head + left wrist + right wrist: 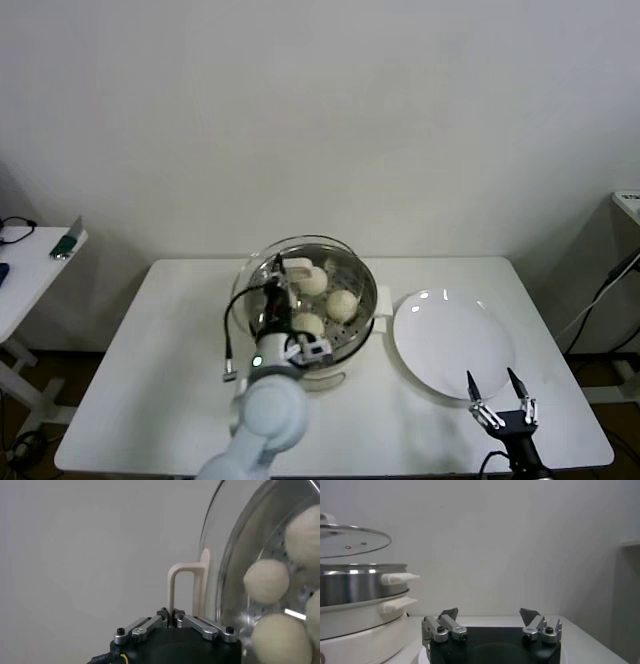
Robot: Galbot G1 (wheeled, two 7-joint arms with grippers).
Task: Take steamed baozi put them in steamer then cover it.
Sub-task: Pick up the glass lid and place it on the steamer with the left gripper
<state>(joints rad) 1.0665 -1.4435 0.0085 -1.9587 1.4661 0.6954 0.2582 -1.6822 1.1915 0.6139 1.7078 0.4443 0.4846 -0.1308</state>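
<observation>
We are at the covering step. The small round cream-white buns (341, 304) already sit inside the round shiny stainless-steel steamer basket (366, 318) on its white pot base, near the middle of the white table (160, 380); we count three clearly and cannot vouch for a fourth behind the arm. Our left gripper (288, 275) is clenched on the cream-white oblong handle (186, 587) of the round clear glass lid (250, 285), which hangs just above the basket, tilted and offset toward nine o'clock, apart from the rim as the right wrist view shows.

The handle's long axis seems to run from about four to ten o'clock across the table, and the lid's underside faces the buns rather than straight down.

Next, we judge, the lid should be levelled, shifted toward three o'clock until centred, lowered onto the rim, then let go.

Our right gripper (502, 400) waits with its jaws spread and empty at four o'clock from the steamer, at the near edge of the flat white plate (450, 340).
</observation>
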